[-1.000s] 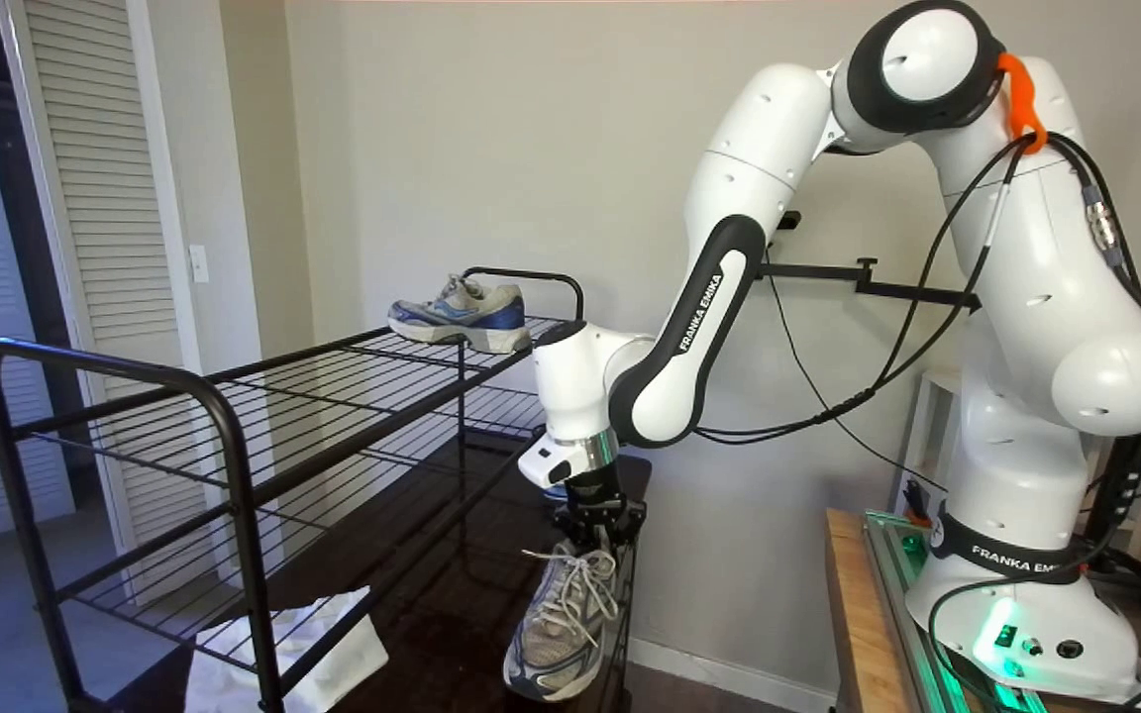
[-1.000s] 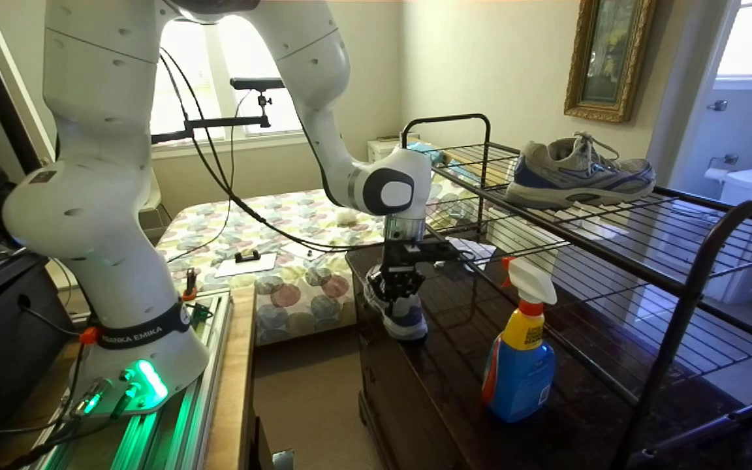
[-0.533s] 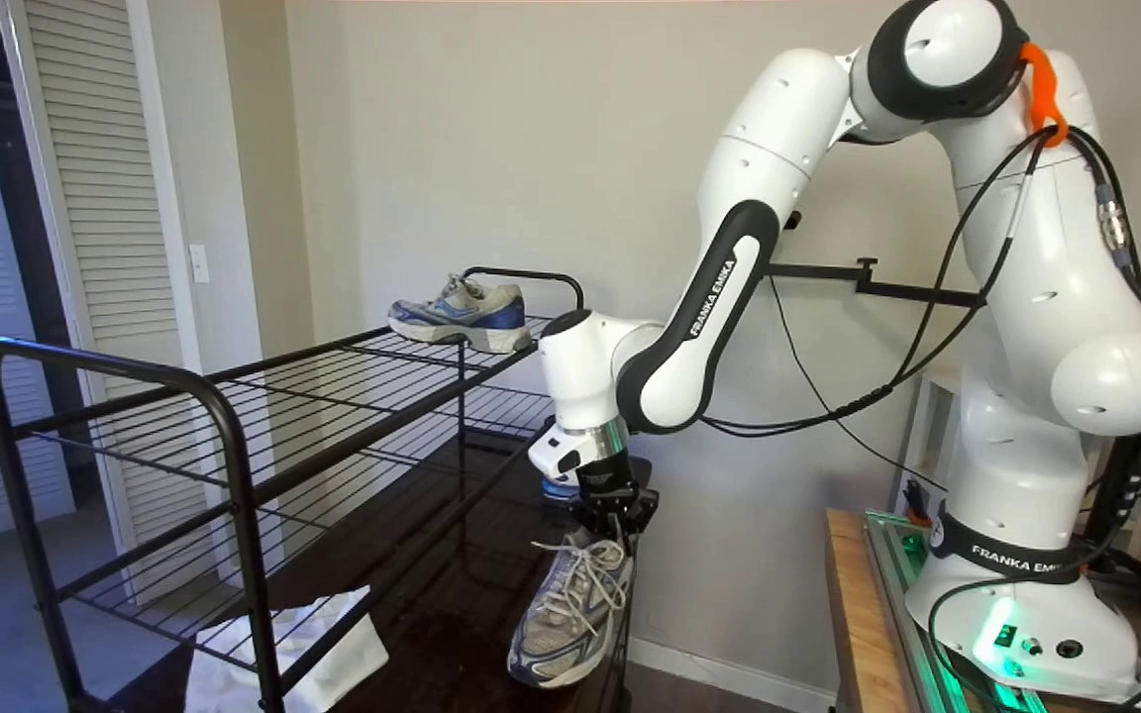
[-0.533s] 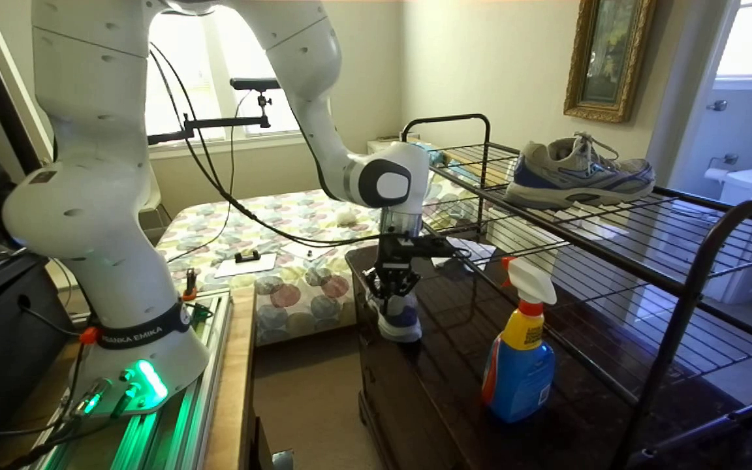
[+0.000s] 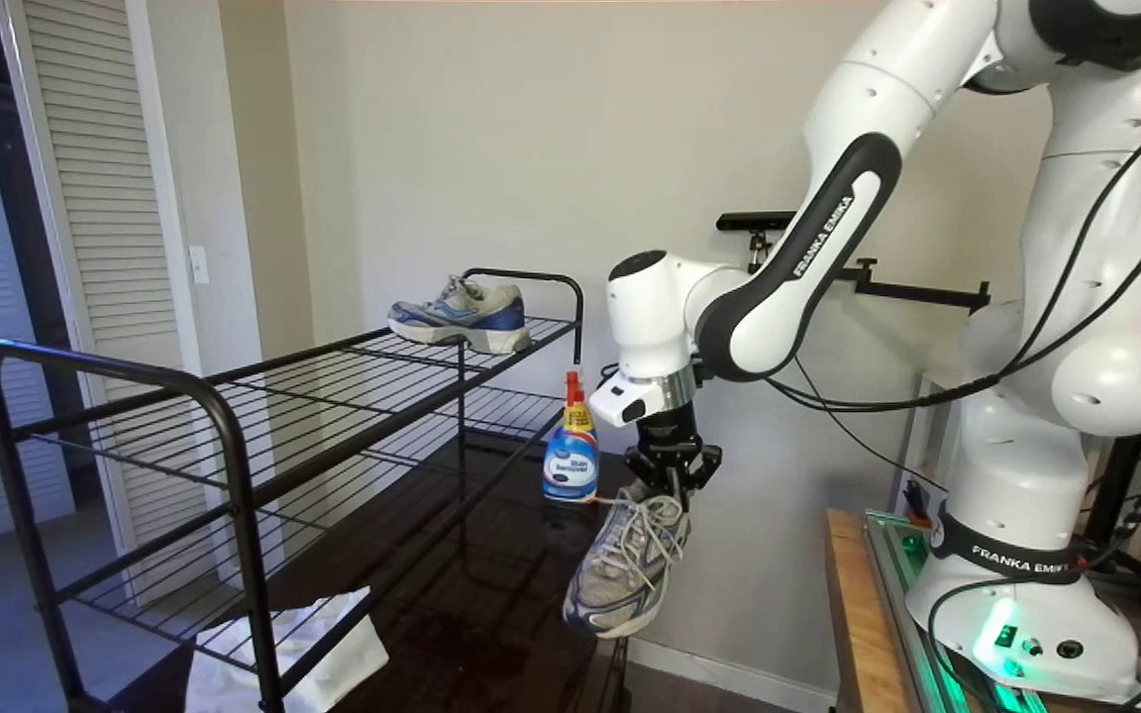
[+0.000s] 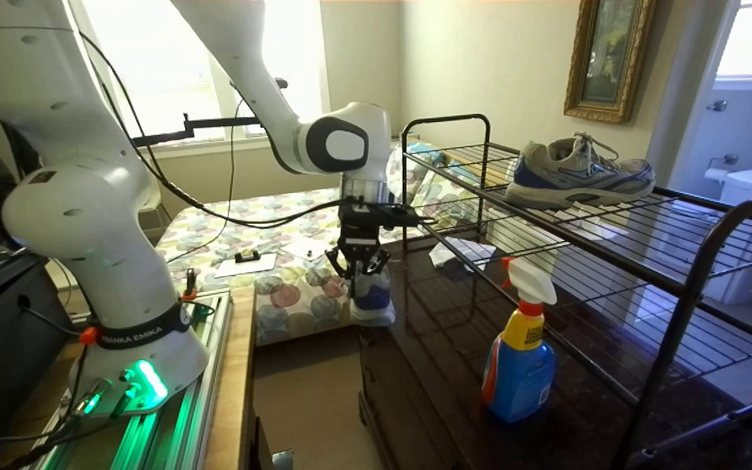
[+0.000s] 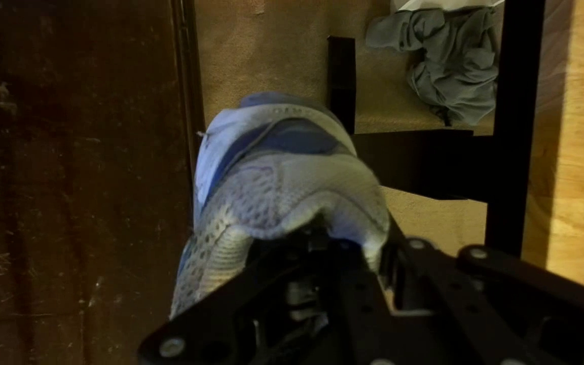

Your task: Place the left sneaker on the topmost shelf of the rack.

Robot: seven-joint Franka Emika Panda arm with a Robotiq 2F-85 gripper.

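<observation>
The left sneaker (image 5: 627,564), grey and off-white with blue parts and pale laces, hangs toe-down from my gripper (image 5: 672,480). Its heel shows in an exterior view (image 6: 372,297) and the wrist view (image 7: 292,172). My gripper (image 6: 358,277) is shut on the shoe's collar, one finger inside the opening; the fingertips are partly hidden. The rack (image 5: 246,446) stands beside the held shoe, apart from it. Its topmost shelf (image 5: 372,429), also in an exterior view (image 6: 585,240), is higher than the shoe. The matching sneaker (image 5: 471,315) sits at one end of that shelf.
A blue spray bottle (image 5: 570,465) stands on the dark dresser top (image 6: 441,365) beside the rack. A white cloth (image 5: 293,654) lies under the rack's lower tier. The robot's wooden bench (image 5: 853,594) and a bed (image 6: 291,294) are nearby. Grey cloth (image 7: 454,66) lies on the floor.
My gripper has risen with the sneaker and drawn back from the rack, out to the dresser's edge. The spray bottle, mostly hidden before in an exterior view, now shows there.
</observation>
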